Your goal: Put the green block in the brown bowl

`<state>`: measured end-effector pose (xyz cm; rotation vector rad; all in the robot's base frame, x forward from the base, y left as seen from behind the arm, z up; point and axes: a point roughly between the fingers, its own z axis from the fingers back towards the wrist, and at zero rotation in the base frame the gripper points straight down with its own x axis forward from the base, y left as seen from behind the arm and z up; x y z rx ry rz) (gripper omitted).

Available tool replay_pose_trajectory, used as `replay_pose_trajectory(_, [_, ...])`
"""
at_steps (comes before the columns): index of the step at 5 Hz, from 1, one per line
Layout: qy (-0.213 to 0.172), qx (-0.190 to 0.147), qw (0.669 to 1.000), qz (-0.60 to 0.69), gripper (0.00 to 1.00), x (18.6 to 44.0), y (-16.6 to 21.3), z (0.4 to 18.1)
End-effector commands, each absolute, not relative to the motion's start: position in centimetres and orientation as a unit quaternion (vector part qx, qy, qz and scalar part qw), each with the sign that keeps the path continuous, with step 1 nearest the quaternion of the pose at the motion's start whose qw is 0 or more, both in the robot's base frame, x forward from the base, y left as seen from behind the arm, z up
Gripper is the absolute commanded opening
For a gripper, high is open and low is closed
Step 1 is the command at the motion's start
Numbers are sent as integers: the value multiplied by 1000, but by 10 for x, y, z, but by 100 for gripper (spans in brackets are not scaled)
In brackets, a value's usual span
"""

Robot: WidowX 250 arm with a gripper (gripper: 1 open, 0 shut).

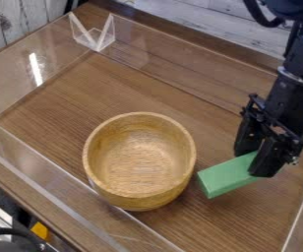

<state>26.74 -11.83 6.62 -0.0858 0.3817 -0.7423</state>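
The green block (225,178) is a flat matte green piece just right of the brown bowl (140,159), its left end close to the bowl's outer wall. My black gripper (272,163) comes down from the upper right and is shut on the block's right end, which its fingers hide. The block looks tilted, with the held end raised off the wood. The bowl is round, light wood with thick walls, and has nothing inside it.
The wooden tabletop (141,89) is enclosed by clear plastic walls, with a low clear edge (62,187) along the front left. A small clear stand (93,32) sits at the far back left corner.
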Motion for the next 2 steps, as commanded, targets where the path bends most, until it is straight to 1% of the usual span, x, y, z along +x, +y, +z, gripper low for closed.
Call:
replay_pose_trajectory(1, [145, -50, 937, -314, 0, 269, -110, 89])
replay_pose_trajectory(2, [137, -57, 953, -262, 0, 267, -98, 94])
